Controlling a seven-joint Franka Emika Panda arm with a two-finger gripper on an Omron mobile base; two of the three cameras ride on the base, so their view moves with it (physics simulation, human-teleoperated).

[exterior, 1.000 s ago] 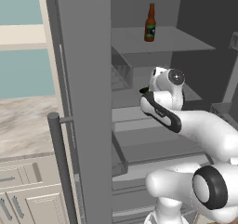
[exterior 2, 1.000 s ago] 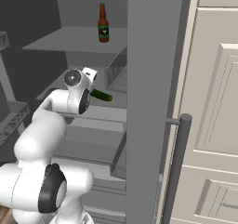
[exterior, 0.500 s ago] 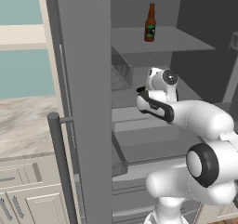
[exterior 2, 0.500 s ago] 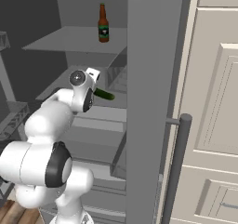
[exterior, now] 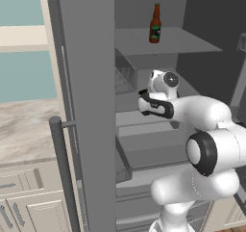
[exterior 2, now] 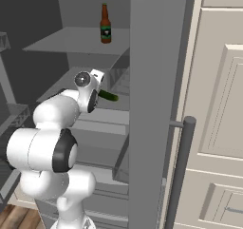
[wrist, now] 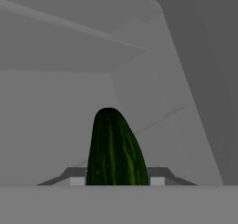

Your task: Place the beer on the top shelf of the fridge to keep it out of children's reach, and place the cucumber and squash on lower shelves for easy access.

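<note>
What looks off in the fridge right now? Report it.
Nothing stands out. The beer stands upright on the top shelf of the fridge, and the gripper holds the cucumber inside, below that shelf.

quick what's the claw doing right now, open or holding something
Claw: closed on the cucumber, reaching into the fridge below the top shelf.

Open fridge [exterior 2: 156,104], door edge-on at centre, bar handle [exterior 2: 179,171] low on its right. Beer [exterior 2: 105,24] upright around middle of top shelf [exterior 2: 71,40]. White arm reaching in under that shelf; cucumber [exterior 2: 108,96] jutting from the hand toward the door, over a lower shelf.
</note>
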